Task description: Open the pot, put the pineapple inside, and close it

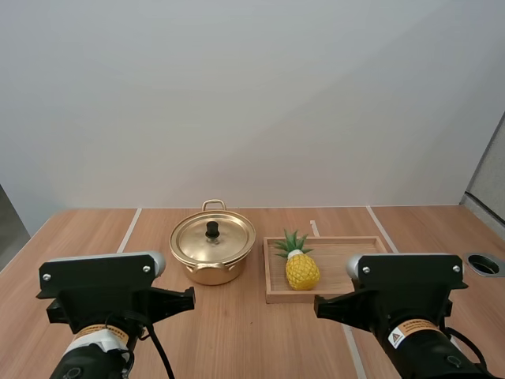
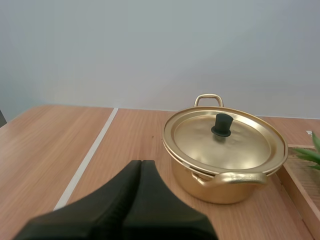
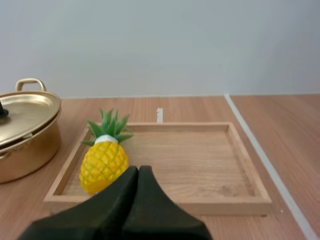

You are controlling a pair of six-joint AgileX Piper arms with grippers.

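Two grippers nearest, mine, both holding nothing: left gripper (image 2: 141,162) fingers pressed together as one wedge, right gripper (image 3: 138,168) same. One gold pot (image 1: 213,264) ahead of left gripper, one lid (image 1: 229,241) seated on it, one black knob (image 1: 212,229). One pineapple (image 1: 301,267) lying in left end of one wooden tray (image 1: 347,241), just beside pot, on bench (image 1: 95,237). One orange label (image 1: 102,332) per arm, writing unreadable.
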